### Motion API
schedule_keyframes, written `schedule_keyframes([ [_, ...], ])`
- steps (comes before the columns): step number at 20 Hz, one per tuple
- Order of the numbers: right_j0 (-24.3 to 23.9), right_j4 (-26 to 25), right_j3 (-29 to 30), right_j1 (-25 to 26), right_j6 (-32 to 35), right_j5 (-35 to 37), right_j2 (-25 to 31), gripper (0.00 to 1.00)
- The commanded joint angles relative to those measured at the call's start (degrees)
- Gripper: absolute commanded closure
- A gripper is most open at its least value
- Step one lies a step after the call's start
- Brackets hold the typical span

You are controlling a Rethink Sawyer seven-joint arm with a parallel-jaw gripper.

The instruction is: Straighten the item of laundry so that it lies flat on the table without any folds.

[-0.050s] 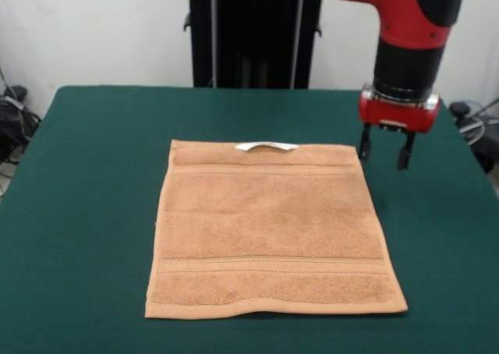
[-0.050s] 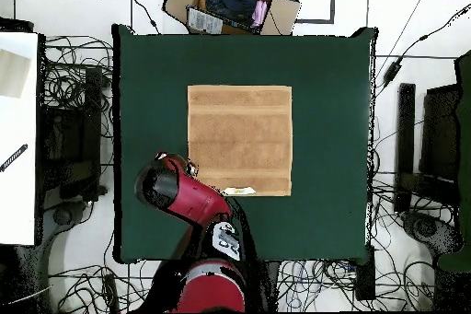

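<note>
The item of laundry (image 1: pixel 273 229), a tan-orange terry towel with woven band stripes, lies spread out flat and roughly square on the dark green table (image 1: pixel 86 175). Its white loop tag (image 1: pixel 267 146) sits at the middle of the far edge. In the overhead view the towel (image 2: pixel 239 140) lies near the table's (image 2: pixel 152 80) centre, with the tag (image 2: pixel 239 191) on its lower edge. My gripper (image 1: pixel 384 153) hangs open just off the towel's far right corner, above the cloth's level, with nothing between its fingers. From above, the red arm (image 2: pixel 179 191) hides the gripper.
An open cardboard box (image 2: pixel 230 2) with clutter stands beyond the table's top edge in the overhead view. Cables and dark equipment lie on the floor on both sides. Green tabletop surrounds the towel on every side.
</note>
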Motion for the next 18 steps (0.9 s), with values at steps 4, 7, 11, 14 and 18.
schedule_keyframes([
  [4, -3.1, 2.0, -4.8, 1.6, 13.3, -2.0, -3.5, 0.00],
  [7, -0.6, 4.0, -6.9, 3.0, 13.2, 0.7, -7.5, 0.00],
  [11, -0.6, 3.3, -9.1, 5.1, 12.3, 0.5, -8.6, 0.00],
  [14, -0.6, 2.6, -10.6, 6.7, 11.7, 0.5, -9.1, 0.00],
  [18, -2.3, 1.1, -11.3, 7.1, 11.3, 0.1, -7.3, 0.00],
])
